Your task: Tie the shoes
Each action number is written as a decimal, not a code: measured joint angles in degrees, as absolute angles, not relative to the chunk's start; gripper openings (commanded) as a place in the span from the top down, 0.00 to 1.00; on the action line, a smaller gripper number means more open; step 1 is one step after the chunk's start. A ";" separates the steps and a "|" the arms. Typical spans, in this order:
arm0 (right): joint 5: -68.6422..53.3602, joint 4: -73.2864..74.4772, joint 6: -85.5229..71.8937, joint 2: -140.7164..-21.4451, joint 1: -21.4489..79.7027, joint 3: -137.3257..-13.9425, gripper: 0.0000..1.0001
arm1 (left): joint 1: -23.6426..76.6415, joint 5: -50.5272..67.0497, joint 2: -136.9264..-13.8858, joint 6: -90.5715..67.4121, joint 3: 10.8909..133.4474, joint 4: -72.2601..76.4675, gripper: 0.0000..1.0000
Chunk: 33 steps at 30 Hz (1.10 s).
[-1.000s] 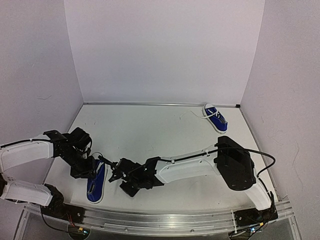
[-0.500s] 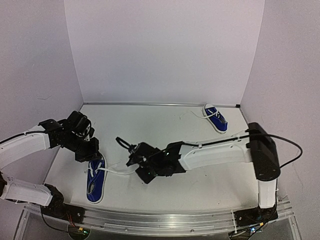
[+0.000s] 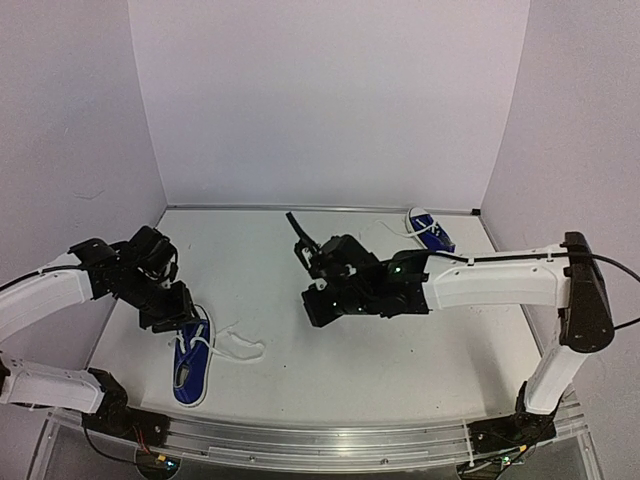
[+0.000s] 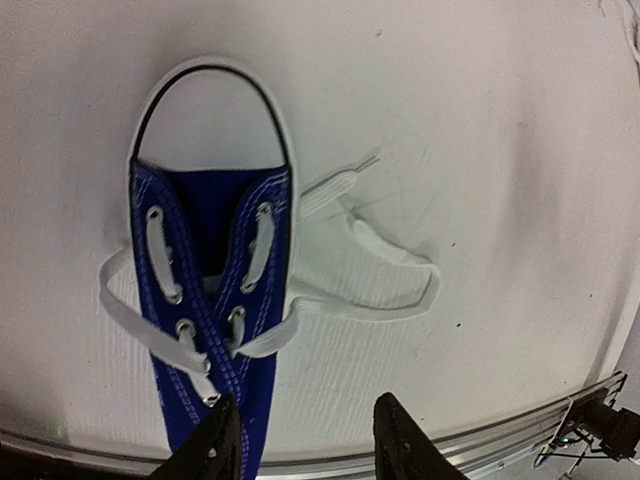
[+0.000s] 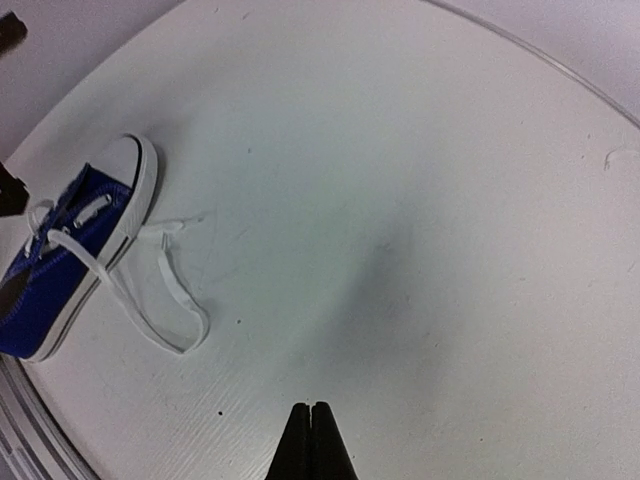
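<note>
One blue shoe point(image 3: 190, 368) lies at the near left, toe cap towards the back; it fills the left wrist view point(image 4: 200, 260) and shows at the left edge of the right wrist view point(image 5: 60, 270). Its white laces point(image 3: 236, 345) lie slack on the table to its right, in a loop point(image 4: 372, 285). My left gripper point(image 3: 176, 312) hovers over the shoe, open, with nothing between its fingers point(image 4: 216, 446). My right gripper point(image 3: 298, 232) is raised over mid-table, shut and empty point(image 5: 311, 440). The second shoe point(image 3: 432, 236) sits at the far right corner.
White walls close in the white table point(image 3: 300, 250) on the left, back and right. A metal rail point(image 3: 330, 445) runs along the near edge, close to the near shoe point(image 4: 480, 440).
The right gripper has let go of the lace and swung away from the near shoe, up and towards the back middle. The left gripper has opened. The lace now lies slack on the table.
</note>
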State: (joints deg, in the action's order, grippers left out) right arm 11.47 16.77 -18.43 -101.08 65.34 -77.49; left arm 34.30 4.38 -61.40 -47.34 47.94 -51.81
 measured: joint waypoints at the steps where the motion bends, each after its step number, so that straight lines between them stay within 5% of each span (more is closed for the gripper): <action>1: 10.68 16.74 -18.66 -101.72 65.38 -76.82 1.00 | 34.30 4.42 -60.34 -47.63 46.84 -52.78 0.54; 4: 7.27 16.30 -18.73 -103.01 65.45 -75.94 0.89 | 34.30 4.82 -58.86 -48.05 43.57 -55.47 0.53; 6: 3.62 15.45 -17.92 -103.52 65.45 -76.12 0.65 | 34.30 5.27 -59.12 -48.03 41.59 -56.69 0.53; 8: -0.22 14.44 -17.13 -105.02 65.45 -77.27 0.53 | 34.30 5.53 -59.37 -48.01 40.63 -57.72 0.53; 25: -6.94 16.55 -16.58 -129.92 67.11 -97.48 0.54 | 34.30 6.43 -59.37 -48.39 38.49 -56.31 0.53; 33: -1.55 22.13 -15.47 -136.58 68.25 -105.45 0.65 | 34.30 6.80 -59.47 -48.34 37.22 -54.89 0.53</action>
State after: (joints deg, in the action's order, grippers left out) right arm -1.55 22.13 -15.47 -136.58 68.25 -105.45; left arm 34.30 6.80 -59.47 -48.34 37.22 -54.89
